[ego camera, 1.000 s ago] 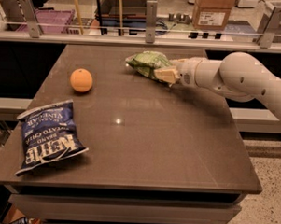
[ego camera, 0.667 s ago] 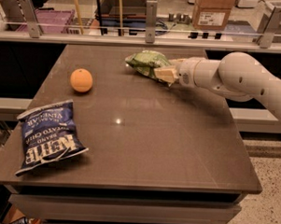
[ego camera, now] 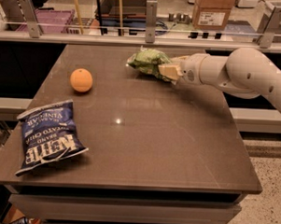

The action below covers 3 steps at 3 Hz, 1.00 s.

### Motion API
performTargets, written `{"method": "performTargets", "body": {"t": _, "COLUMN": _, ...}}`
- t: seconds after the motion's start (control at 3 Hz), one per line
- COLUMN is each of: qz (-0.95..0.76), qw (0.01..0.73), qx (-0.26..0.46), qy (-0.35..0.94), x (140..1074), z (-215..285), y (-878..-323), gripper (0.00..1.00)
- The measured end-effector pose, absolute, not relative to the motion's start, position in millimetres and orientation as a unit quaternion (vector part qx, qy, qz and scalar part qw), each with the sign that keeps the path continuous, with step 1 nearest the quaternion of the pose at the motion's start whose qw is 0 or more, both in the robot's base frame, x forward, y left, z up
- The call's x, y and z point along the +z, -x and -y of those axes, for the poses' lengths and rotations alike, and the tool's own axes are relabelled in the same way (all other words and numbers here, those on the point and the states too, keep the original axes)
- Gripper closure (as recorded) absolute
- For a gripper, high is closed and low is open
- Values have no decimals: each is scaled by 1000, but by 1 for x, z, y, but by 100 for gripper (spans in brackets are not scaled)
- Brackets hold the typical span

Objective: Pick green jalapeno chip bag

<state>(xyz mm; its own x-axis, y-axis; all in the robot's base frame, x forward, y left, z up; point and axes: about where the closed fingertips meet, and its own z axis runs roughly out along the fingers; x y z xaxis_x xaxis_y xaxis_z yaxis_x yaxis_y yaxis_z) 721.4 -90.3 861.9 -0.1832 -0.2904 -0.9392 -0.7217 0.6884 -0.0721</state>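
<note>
Crinkles cover the green jalapeno chip bag (ego camera: 147, 61), a small light-green packet, bunched and puffy, with a paler patch towards its right end; I can't read any print on it. It sits at the far side of the counter (ego camera: 153, 133), right of centre and near the back edge, and I cannot tell whether its underside touches the surface. The gripper (ego camera: 163, 71) comes in from the right at the bag's right end, and its cream-coloured fingers (ego camera: 170, 71) look pinched onto that end, one pad lying flat over the foil. Behind it the white arm (ego camera: 245, 74) stretches off to the right edge of my view. Well to the left of the bag, an orange (ego camera: 81, 80) rests on the counter. Nearer me on the left lies a larger dark blue chip bag (ego camera: 48, 135) with white lettering, flat on the surface.
</note>
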Motion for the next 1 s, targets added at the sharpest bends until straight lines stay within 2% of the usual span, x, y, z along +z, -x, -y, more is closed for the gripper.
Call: {"method": "performTargets", "body": {"t": 1.0, "qz": -719, "qw": 554, "qx": 230, "qy": 352, "x": 922, "z": 122, "y": -702, "gripper": 100}}
